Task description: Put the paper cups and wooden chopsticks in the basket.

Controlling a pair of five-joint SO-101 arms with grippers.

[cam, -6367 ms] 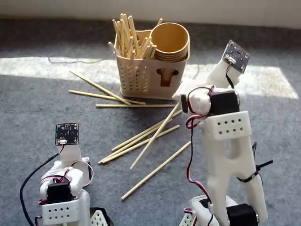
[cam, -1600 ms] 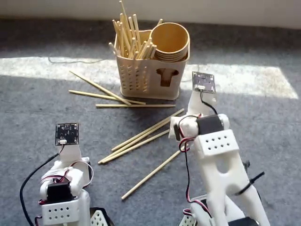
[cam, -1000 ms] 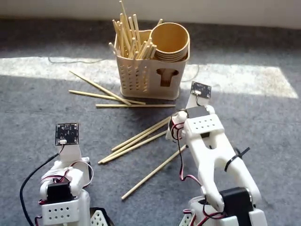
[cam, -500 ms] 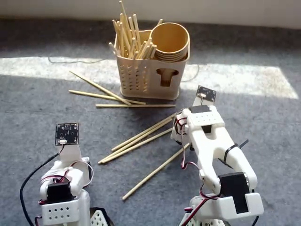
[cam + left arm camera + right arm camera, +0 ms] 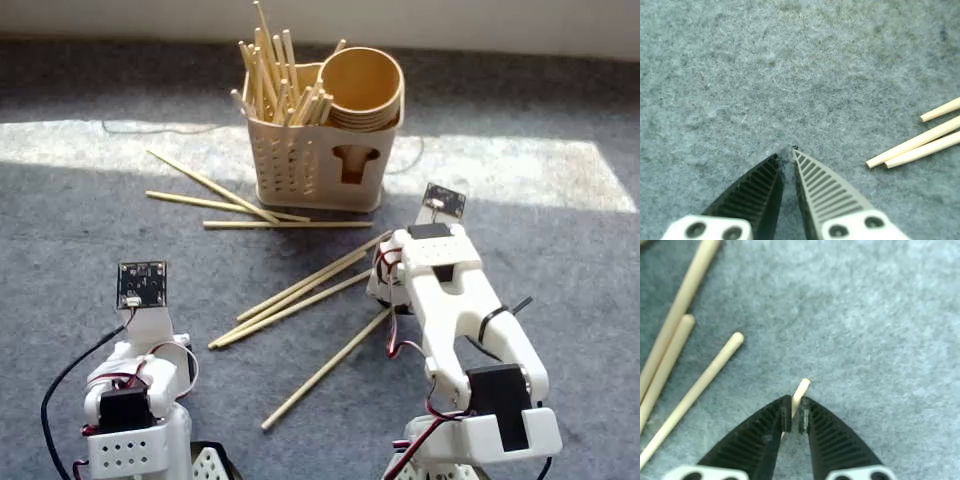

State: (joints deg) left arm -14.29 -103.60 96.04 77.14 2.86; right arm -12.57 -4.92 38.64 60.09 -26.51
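A cream slotted basket (image 5: 318, 165) stands at the back and holds stacked paper cups (image 5: 362, 85) and a bundle of wooden chopsticks (image 5: 272, 75). Loose chopsticks lie on the grey carpet: three beside the basket (image 5: 215, 205), a cluster in the middle (image 5: 300, 288), and a single one (image 5: 322, 370) nearer the front. My right gripper (image 5: 794, 416) is down at the carpet, shut on the far end of that single chopstick (image 5: 801, 390). The right arm (image 5: 445, 290) covers the grip from above. My left gripper (image 5: 788, 156) is shut with nothing in it, low over bare carpet at the front left.
Ends of the middle chopsticks (image 5: 920, 145) lie beside my left gripper, and three more ends (image 5: 685, 335) lie beside my right one. The left arm (image 5: 135, 395) stays folded at the front left. A thin cable (image 5: 140, 128) runs along the carpet behind.
The right arm came back from beside the basket, dropped to the carpet and closed on the end of the single chopstick, which shifted slightly. The left arm kept still.
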